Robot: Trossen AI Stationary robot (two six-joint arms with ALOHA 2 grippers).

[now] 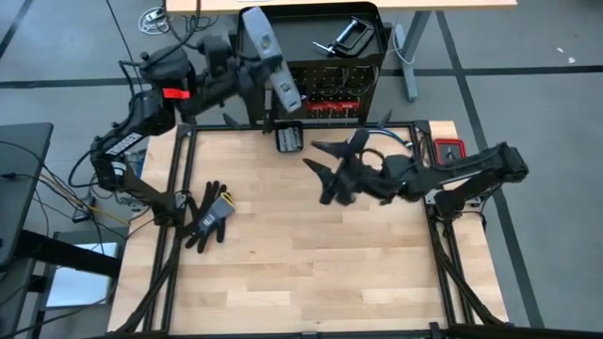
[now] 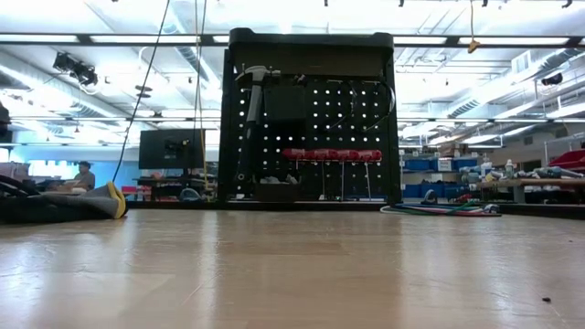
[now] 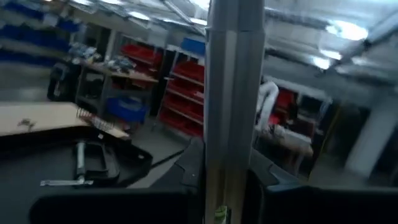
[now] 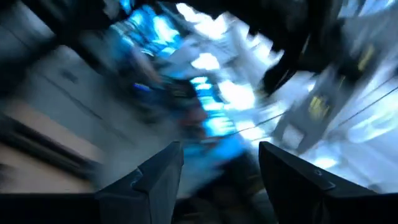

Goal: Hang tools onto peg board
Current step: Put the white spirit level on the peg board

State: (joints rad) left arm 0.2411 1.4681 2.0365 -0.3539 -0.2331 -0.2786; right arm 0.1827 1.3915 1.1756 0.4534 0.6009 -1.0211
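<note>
Grey metal bar [image 1: 270, 52] clamped in my left gripper [image 1: 247, 80], at peg board [image 2: 366, 119], unhung. Red-handled drivers [image 2: 331, 154] hang already. C-clamp [image 1: 349, 36] waits on top tray. Right gripper [image 4: 217, 180] open, empty.

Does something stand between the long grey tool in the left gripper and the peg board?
Nothing visible. The long grey tool in the left gripper is at the peg board's left part; the red-handled drivers hang farther right.
</note>
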